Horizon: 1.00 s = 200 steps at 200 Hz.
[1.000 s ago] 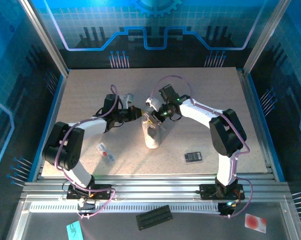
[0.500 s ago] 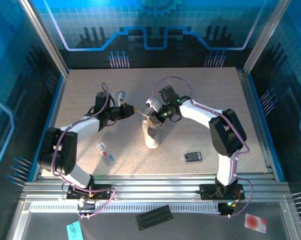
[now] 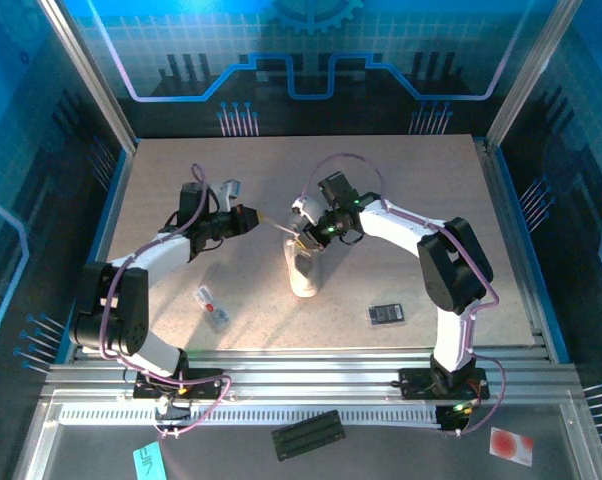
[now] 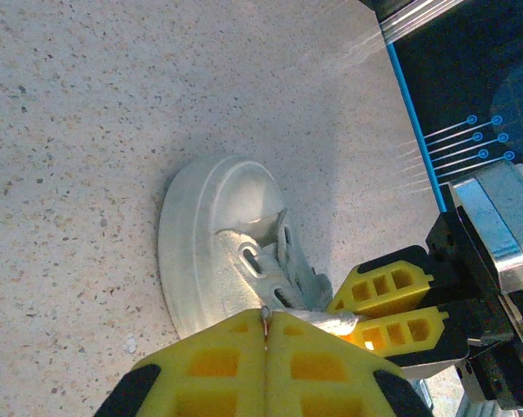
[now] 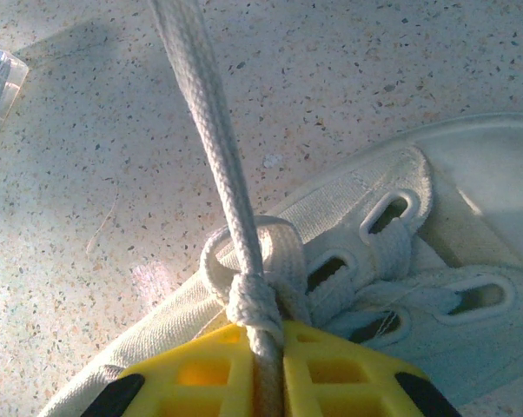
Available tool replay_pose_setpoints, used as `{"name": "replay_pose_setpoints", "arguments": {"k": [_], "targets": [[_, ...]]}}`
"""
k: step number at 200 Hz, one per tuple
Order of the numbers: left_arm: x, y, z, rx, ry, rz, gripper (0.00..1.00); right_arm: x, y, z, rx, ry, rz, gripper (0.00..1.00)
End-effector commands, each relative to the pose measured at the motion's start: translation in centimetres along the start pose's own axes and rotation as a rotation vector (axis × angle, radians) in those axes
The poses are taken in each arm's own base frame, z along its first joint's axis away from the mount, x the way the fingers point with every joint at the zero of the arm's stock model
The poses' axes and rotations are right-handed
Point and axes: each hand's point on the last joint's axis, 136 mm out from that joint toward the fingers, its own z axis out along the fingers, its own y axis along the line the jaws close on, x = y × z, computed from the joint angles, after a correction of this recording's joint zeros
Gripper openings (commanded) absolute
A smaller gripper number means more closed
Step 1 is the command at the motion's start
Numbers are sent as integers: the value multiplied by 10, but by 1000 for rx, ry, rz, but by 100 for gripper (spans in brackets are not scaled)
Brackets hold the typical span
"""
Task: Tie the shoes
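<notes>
Right wrist: first knot (image 5: 253, 300) cinched atop sneaker (image 5: 400, 261), mid-table; right gripper (image 5: 266, 339) pinches lace (image 5: 211, 130) at knot; left gripper (image 4: 266, 323) clamps lace end, taut. You have bow loops left to form.

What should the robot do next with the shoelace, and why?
Probably pull the left tool slightly farther from the small white low-top sneaker. It pinches the pale woven lace, which runs taut, while the right tool pinches at the knot, so this should snug it.
</notes>
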Motion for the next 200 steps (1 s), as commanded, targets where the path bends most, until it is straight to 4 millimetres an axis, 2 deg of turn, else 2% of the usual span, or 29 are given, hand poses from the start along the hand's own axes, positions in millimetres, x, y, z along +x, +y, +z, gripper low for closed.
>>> {"name": "replay_pose_setpoints", "arguments": {"k": [1, 22, 30, 48, 69, 96, 124, 166, 183, 200], "targets": [[-1, 8, -7, -25, -11, 20, 0, 22, 7, 7, -33, 70, 22, 13], [1, 11, -7, -30, -6, 17, 0, 22, 7, 7, -36, 70, 26, 14], [1, 11, -6, -32, -3, 17, 13, 19, 8, 5, -38, 65, 28, 19], [1, 10, -9, -40, -8, 45, 31, 2, 9, -5, -37, 28, 32, 34], [1, 7, -18, -66, -8, 120, 44, -20, 10, -22, -46, -16, 56, 41], [4, -9, -28, -30, 21, 272, 47, -40, 9, -45, -77, -70, 117, 47], [25, -23, -29, 49, 100, 459, 46, -50, 8, -67, -99, -133, 184, 48], [65, -21, -9, 42, 258, 817, 44, -28, 2, -81, -14, -121, 302, 48], [73, -23, 3, 66, 266, 926, 45, -20, 14, -78, 10, -104, 317, 50], [72, -25, 14, 80, 237, 994, 46, -15, 32, -70, 28, -88, 294, 52]]}}
